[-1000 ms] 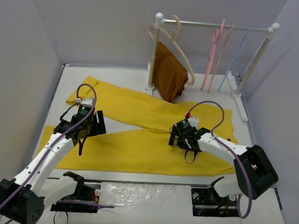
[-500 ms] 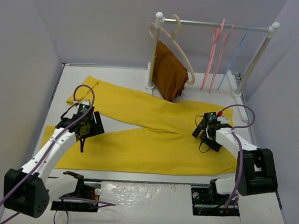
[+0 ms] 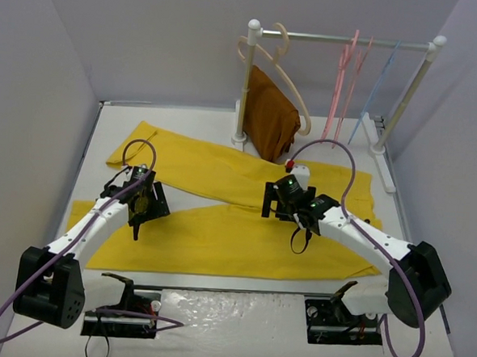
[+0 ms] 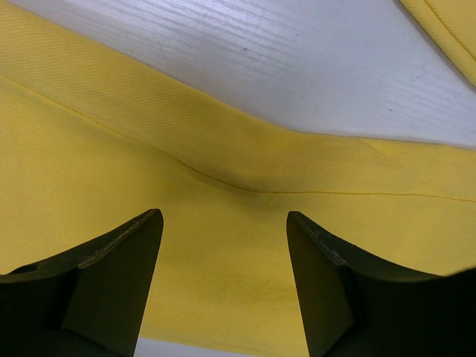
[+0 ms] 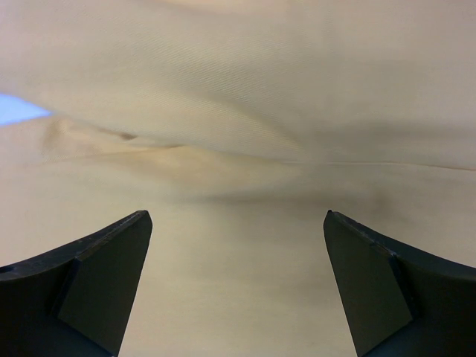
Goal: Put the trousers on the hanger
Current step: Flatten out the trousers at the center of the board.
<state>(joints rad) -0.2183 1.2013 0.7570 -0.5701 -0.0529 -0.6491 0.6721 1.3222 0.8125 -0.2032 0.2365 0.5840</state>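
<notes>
The yellow trousers point(image 3: 227, 238) lie flat on the white table point(image 3: 177, 120), legs running left and waist at the right. My left gripper point(image 3: 140, 205) hovers over the near leg's upper edge. In the left wrist view this gripper point(image 4: 223, 216) is open, with yellow cloth point(image 4: 111, 149) below it and nothing between the fingers. My right gripper point(image 3: 284, 201) is over the crotch area. In the right wrist view it point(image 5: 238, 216) stands wide open above the cloth point(image 5: 238, 111), which looks pale there. Two thin pink hangers point(image 3: 342, 80) hang on the rail.
The white rail point(image 3: 328, 39) stands at the back right on two posts. A thick beige hanger point(image 3: 289, 80) with a rust-brown cloth point(image 3: 268, 120) hangs at its left end, a light blue hanger point(image 3: 378, 90) at its right. Grey walls close in on both sides.
My right gripper swung out to the right over the waist, then came back left over the crotch. The left gripper shifted only slightly. The trousers lie as before.
</notes>
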